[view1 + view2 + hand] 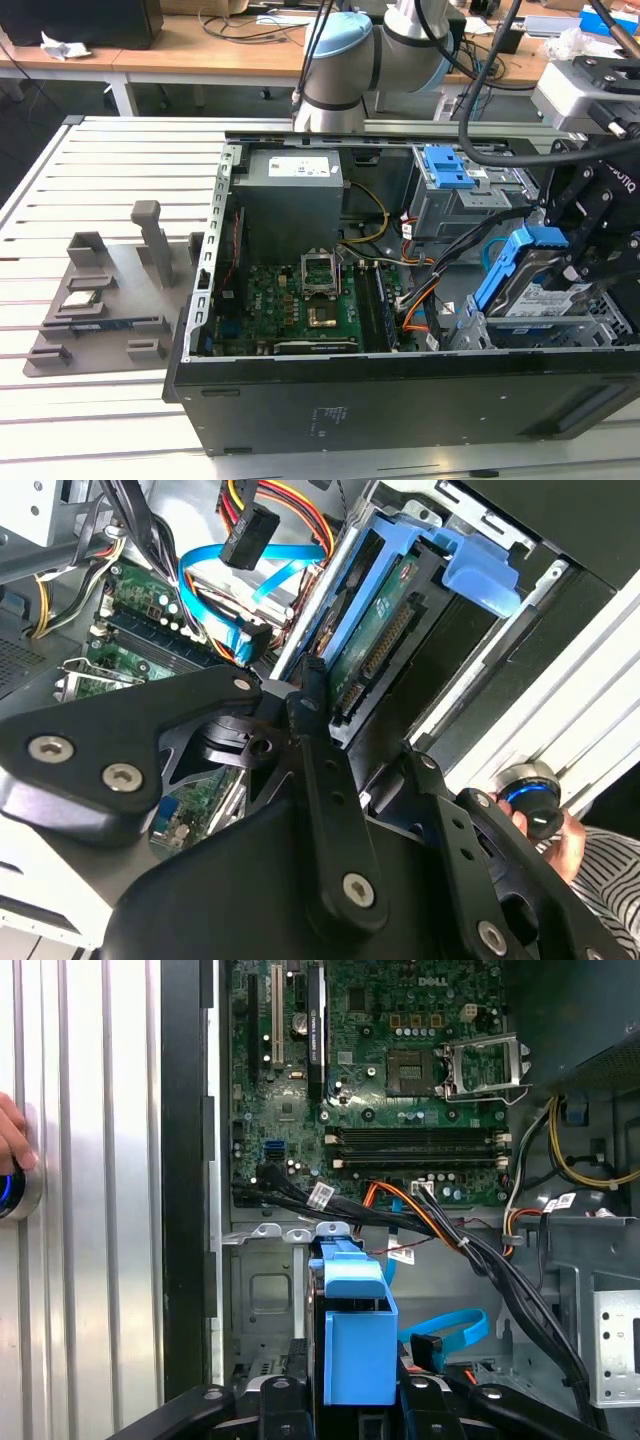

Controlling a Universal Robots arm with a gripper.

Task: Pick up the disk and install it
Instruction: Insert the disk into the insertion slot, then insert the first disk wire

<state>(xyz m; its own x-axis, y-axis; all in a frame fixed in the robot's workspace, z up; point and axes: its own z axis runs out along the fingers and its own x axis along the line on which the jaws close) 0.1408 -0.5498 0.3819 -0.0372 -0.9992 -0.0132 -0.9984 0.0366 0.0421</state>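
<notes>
The gripper's black linkage (330,810) lay closest to the lens in the second wrist view, its fingers pinching the disk (385,640) by the edges of its blue frame. In the exterior view the disk (545,290) hung tilted over the drive cage (600,318) at the case's (400,400) front corner, one end lower than the other — partway in, by the look of it, not seated. In the first wrist view the frame's blue tab (355,1345) sat between the fingers, with the motherboard (380,1070) beyond.

The main risk, as I judged it, was the tilt: pushed down at that angle, the frame could jam against the cage rails instead of sliding along them. The loose cables (450,1230) ran close — the blue flat one (240,570) especially — and could be trapped under the disk or snagged by the fingers. A person's hand (12,1135) rested at a round button (15,1190) on the table (100,420), well apart from the case.
</notes>
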